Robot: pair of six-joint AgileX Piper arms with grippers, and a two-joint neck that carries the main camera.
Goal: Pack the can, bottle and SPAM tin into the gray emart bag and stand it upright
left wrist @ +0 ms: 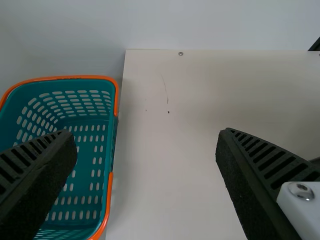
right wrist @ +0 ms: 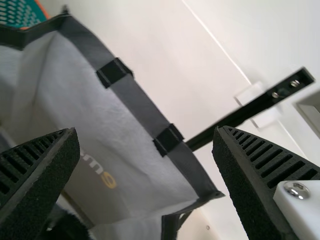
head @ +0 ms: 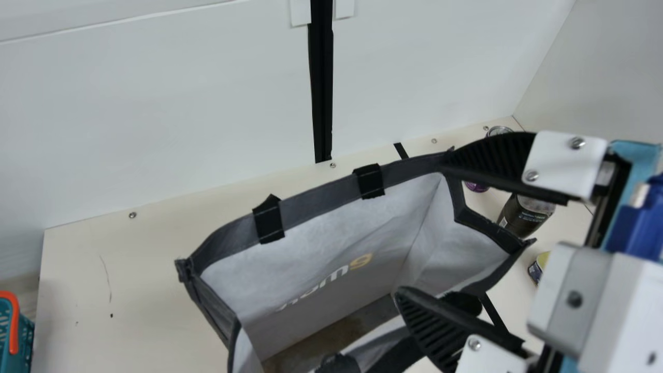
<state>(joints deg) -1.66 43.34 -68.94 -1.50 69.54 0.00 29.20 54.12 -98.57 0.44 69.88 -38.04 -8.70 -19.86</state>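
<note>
Bag (head: 336,207) stands open-mouthed across the lower middle of the main view, its near side cut off by the frame's bottom. Open tabletop (head: 129,290) runs from its left corner to the table's edge at lower left, where a teal basket (head: 14,326) is partly cropped. The right gripper (head: 424,225) has its fingers wide at the bag's right end (whether the upper one touches the rim, I can't tell). Behind that finger, at right, the can (head: 500,130) is mostly hidden; the bottle (head: 523,215) is partly covered, and the SPAM tin (head: 538,265) peeps out lower down.

In the left wrist view, the left gripper (left wrist: 145,135) is spread wide above basket and table.

The right wrist view has the bag's pale inside between widely parted fingers; a dark shape by its near side is too blurred to name.
</note>
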